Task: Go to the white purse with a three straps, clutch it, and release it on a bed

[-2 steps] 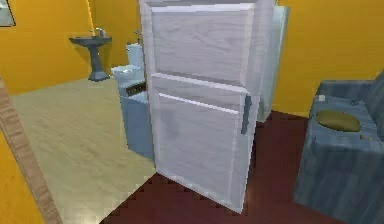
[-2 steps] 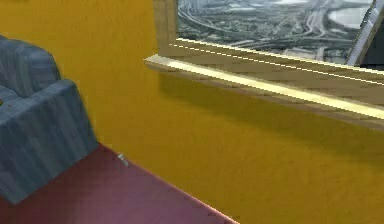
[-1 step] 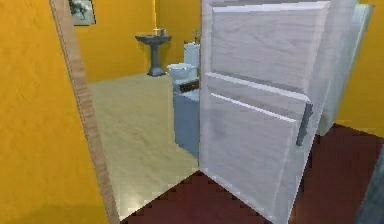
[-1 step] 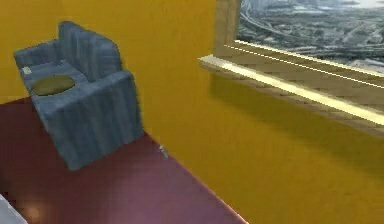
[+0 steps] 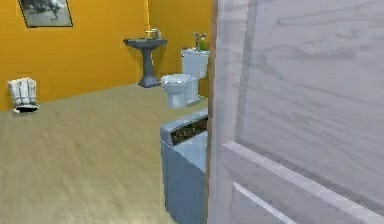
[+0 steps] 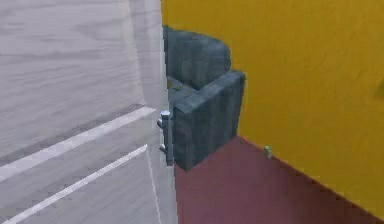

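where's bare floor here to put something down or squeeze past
The widest bare patch is the wooden floor between the white object by the wall and the toilet. In the arm side view, red floor lies free beside the armchair, along the orange wall. Crowded: grey bin beside the door.

No legible text, labels, numbers or signs. Framed wall picture (image 5: 45, 11): content too blurred to read.

Robot body: no part of it fell inside forward view or arm side view. Colours, shapes, cables, screws, markings: could not tell, nothing logged.
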